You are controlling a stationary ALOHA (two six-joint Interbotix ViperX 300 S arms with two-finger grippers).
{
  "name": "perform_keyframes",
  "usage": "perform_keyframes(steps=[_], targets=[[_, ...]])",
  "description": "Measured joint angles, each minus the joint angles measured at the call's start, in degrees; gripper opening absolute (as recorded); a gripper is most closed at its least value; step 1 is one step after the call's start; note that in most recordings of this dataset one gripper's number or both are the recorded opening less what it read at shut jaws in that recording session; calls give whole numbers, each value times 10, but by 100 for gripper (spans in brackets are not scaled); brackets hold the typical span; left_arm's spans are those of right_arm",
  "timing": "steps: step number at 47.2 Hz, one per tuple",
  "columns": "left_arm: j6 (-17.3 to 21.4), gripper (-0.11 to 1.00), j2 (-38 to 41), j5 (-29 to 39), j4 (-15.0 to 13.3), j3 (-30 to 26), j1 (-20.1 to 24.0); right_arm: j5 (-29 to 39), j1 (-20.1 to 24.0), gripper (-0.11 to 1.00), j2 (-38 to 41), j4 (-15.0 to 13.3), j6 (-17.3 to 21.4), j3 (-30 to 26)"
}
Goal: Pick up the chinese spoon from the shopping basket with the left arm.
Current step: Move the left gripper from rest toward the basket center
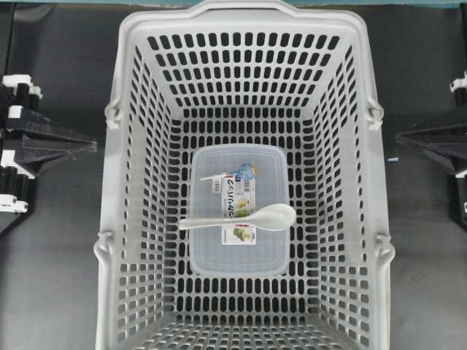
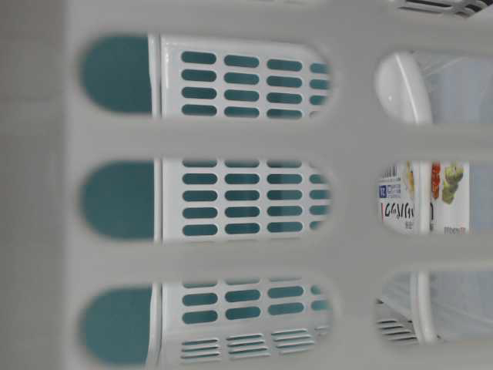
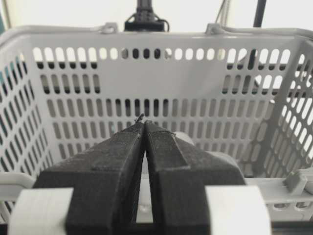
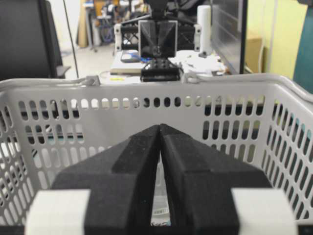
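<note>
Small white glossy soup spoon [image 1: 244, 219] lay atop clear lidded container [image 1: 239, 257]; likely light, slippery; grasp handle. Left gripper [image 3: 143, 123] closed, empty.

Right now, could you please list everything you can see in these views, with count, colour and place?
shopping basket: one, light grey, slotted walls and floor, centre of the overhead view.
lidded container: one, clear with a printed label, flat on the basket floor.
chinese spoon: one, white, lying across the container lid, bowl toward the overhead view's right.
table: one, dark grey, under the basket.
left gripper: one, black, outside the basket at the overhead view's left, shut.
right gripper: one, black, outside the basket at the overhead view's right, shut.
</note>
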Motion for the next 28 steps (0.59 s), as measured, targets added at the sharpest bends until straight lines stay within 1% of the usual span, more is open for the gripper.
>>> perform_keyframes(steps=[1,3,4,5,11,19,24,28], targets=[[0,6,0,0,1,0,0,0,0,0,0,0,-1,0],[-6,1,0,14,7,-4,-1,2,0,3,1,1,3,1],[-11,0,1,25,11,-8,-1,3,1,2,1,1,5,1],[-17,0,2,44,16,-14,-1,5,1,-1,1,3,8,1],[-26,0,10,126,21,-56,-1,28,1,-1,0,4,24,1],[-26,0,47,243,22,-146,-8,46,2,-1,1,4,44,1],[-26,0,87,332,22,-209,-19,53,3,-1,1,4,52,1],[-26,0,121,386,22,-246,-31,64,3,-1,1,5,54,0]])
